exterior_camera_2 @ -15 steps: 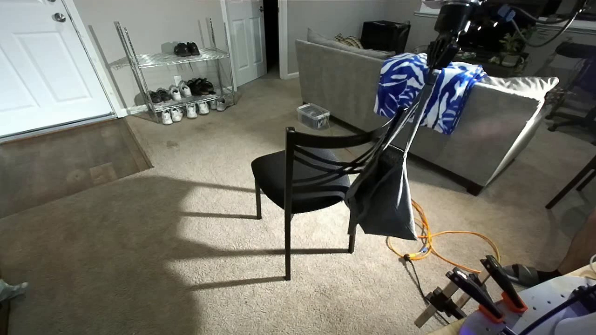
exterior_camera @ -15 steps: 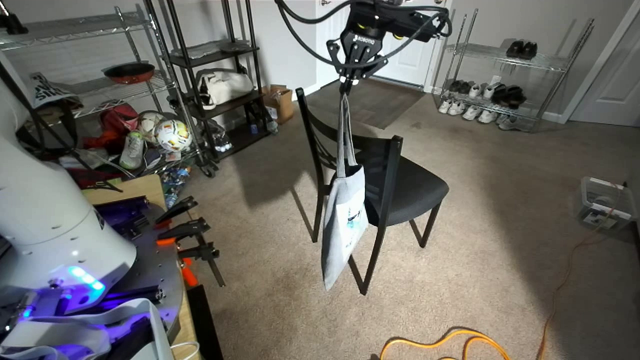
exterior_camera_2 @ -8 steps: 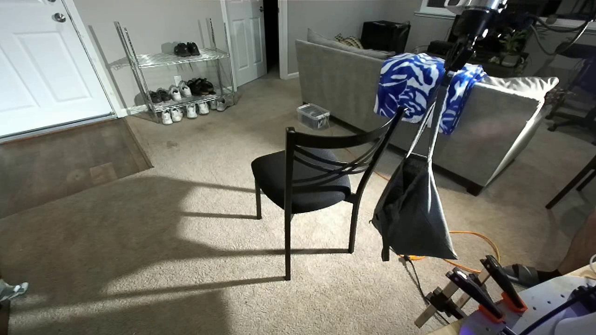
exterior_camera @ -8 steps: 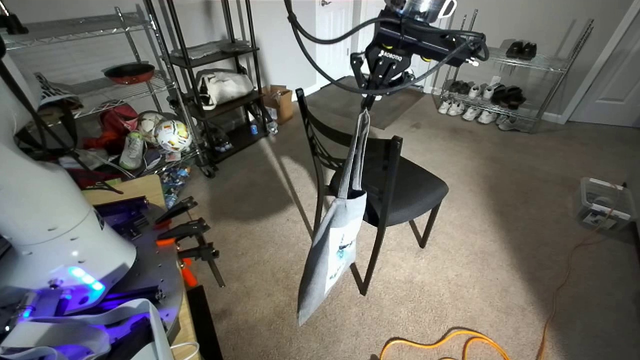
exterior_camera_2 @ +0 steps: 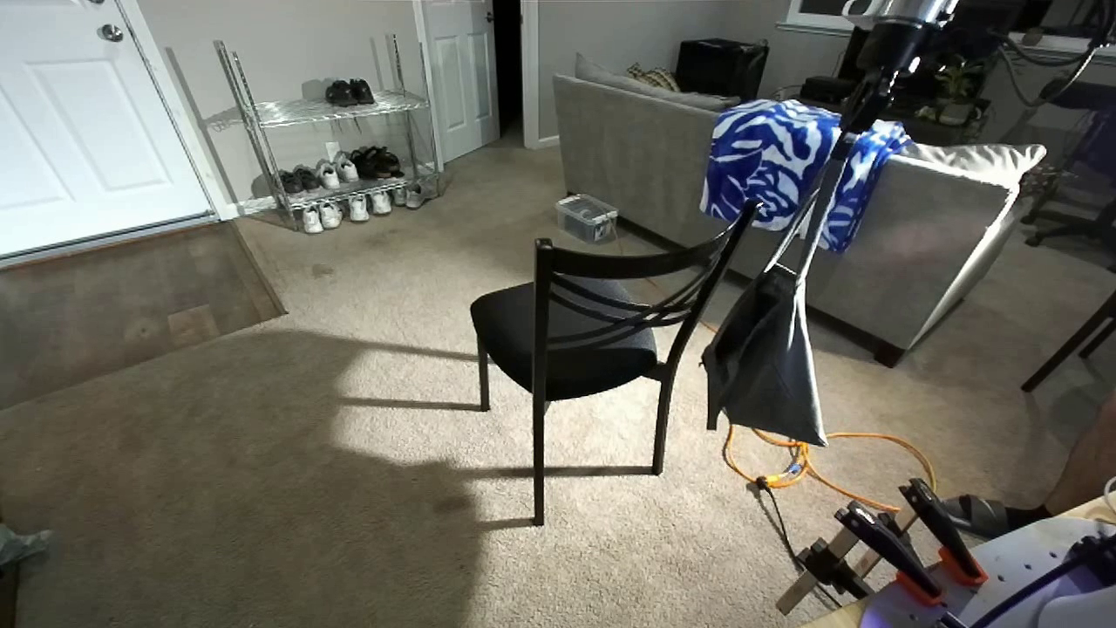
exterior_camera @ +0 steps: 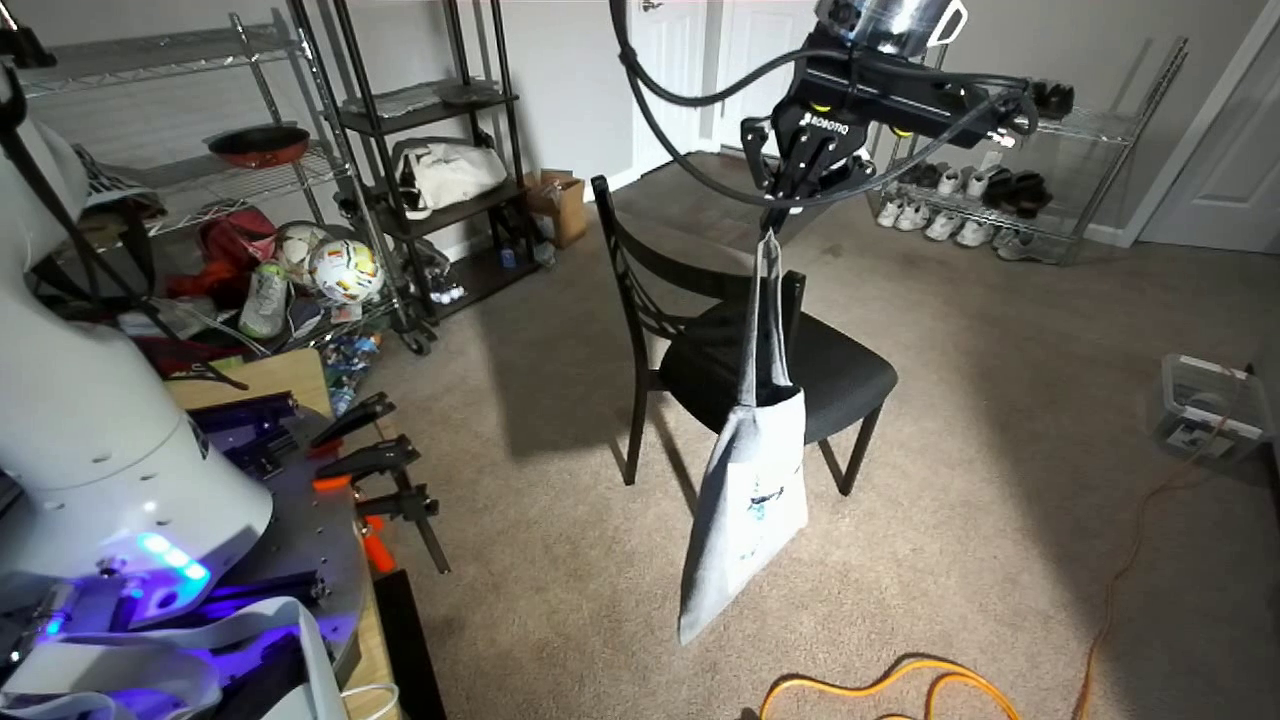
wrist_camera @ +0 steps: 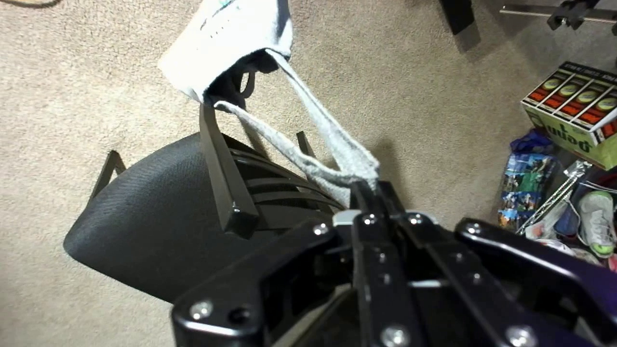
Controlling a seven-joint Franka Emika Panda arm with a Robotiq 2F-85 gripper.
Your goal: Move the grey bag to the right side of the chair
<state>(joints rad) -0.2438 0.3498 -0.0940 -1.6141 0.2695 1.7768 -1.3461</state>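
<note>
My gripper (exterior_camera: 772,226) is shut on the handles of the grey bag (exterior_camera: 752,495). It also shows in an exterior view (exterior_camera_2: 844,145) and in the wrist view (wrist_camera: 370,189). The bag hangs slanted below it, in the air, in an exterior view (exterior_camera_2: 767,366). The wrist view shows the bag's open top and looped handles (wrist_camera: 241,41). The black chair (exterior_camera: 845,375) stands upright on the carpet. The bag hangs beside its backrest post, apart from the chair in an exterior view (exterior_camera_2: 602,340); it hides the near rear leg in an exterior view.
An orange cord (exterior_camera_2: 785,480) lies on the carpet below the bag. A table with clamps (exterior_camera_2: 881,541) stands near the robot base (exterior_camera: 120,450). A grey sofa (exterior_camera_2: 645,148) with a blue-white towel (exterior_camera_2: 758,166) stands behind. A clear bin (exterior_camera: 1210,410) sits on the floor.
The gripper has carried the bag to the right in both exterior views, out from behind the backrest to beside its post. The bag has swung on its handles. The chair has not moved.
</note>
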